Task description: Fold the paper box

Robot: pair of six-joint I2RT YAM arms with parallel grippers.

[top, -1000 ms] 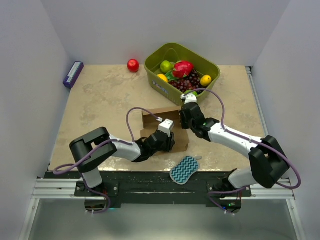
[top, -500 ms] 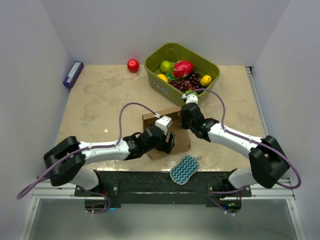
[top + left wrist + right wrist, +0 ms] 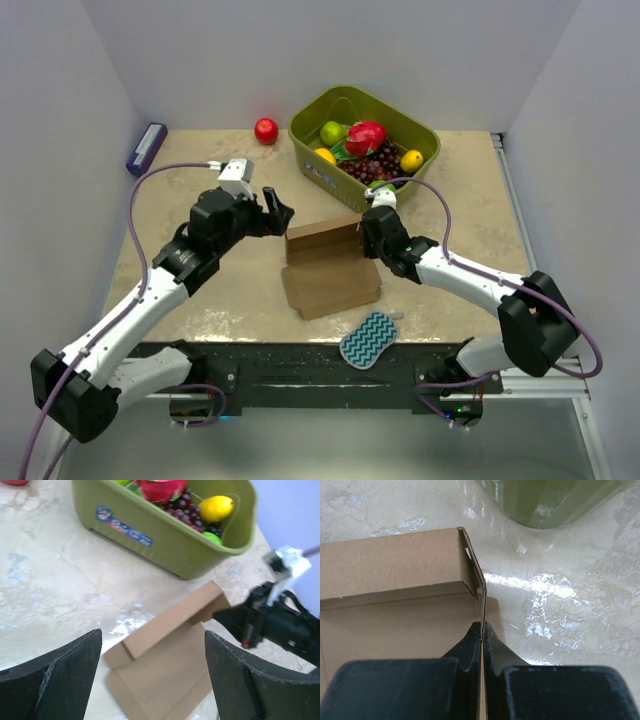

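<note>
The paper box (image 3: 328,268) is a plain brown cardboard blank lying on the table's middle, its far long panel folded up. It also shows in the left wrist view (image 3: 170,665) and the right wrist view (image 3: 395,600). My right gripper (image 3: 364,232) is shut on the box's right side flap, the thin card pinched edge-on between its fingertips (image 3: 483,630). My left gripper (image 3: 280,216) is open and empty, raised left of the box's far left corner; its fingers (image 3: 55,675) frame the box from above.
A green basket (image 3: 309,146) of fruit stands behind the box. A red apple (image 3: 266,130) lies at the back, a purple block (image 3: 146,148) at the far left edge. A teal zigzag sponge (image 3: 368,338) lies at the near edge.
My left arm has lifted off the box's near part and swung back and left, its gripper now open above the table. The right gripper keeps its hold on the flap.
</note>
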